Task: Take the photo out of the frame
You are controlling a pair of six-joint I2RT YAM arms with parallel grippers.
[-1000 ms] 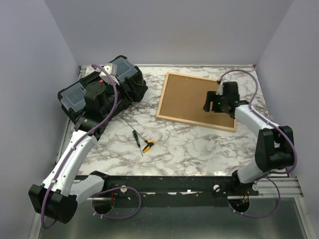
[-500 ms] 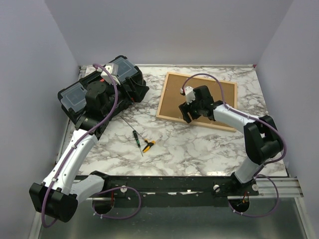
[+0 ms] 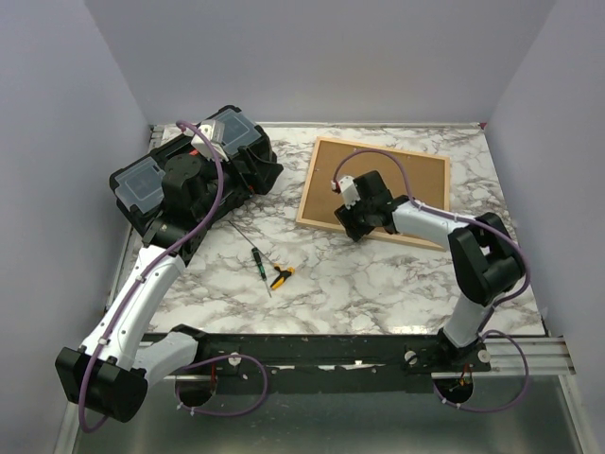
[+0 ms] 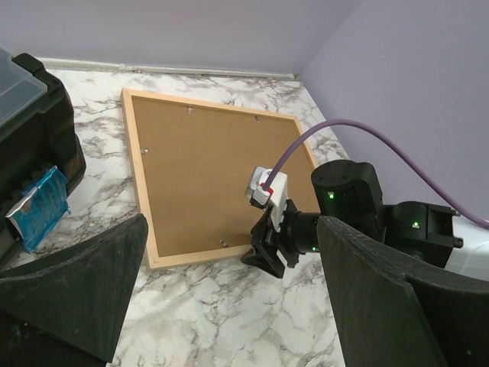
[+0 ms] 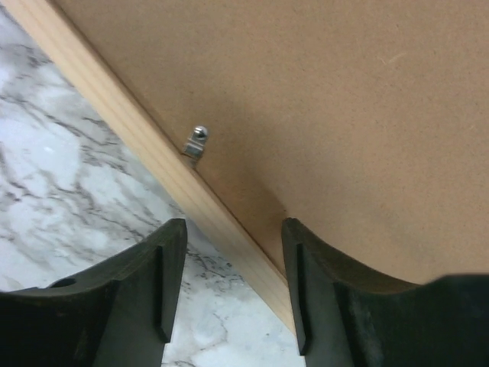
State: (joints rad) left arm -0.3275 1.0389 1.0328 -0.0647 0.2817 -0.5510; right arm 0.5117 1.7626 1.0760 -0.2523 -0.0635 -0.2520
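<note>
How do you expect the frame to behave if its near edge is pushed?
Probably stiff: the frame is a thin wood rim around a flat backing board. Likely light, and flat on the smooth marble table, it may slide rather than tip.

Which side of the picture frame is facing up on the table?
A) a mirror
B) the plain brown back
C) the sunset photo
B. The frame lies face down: its brown backing board is on top, with a little metal clip by the wooden edge.
</note>
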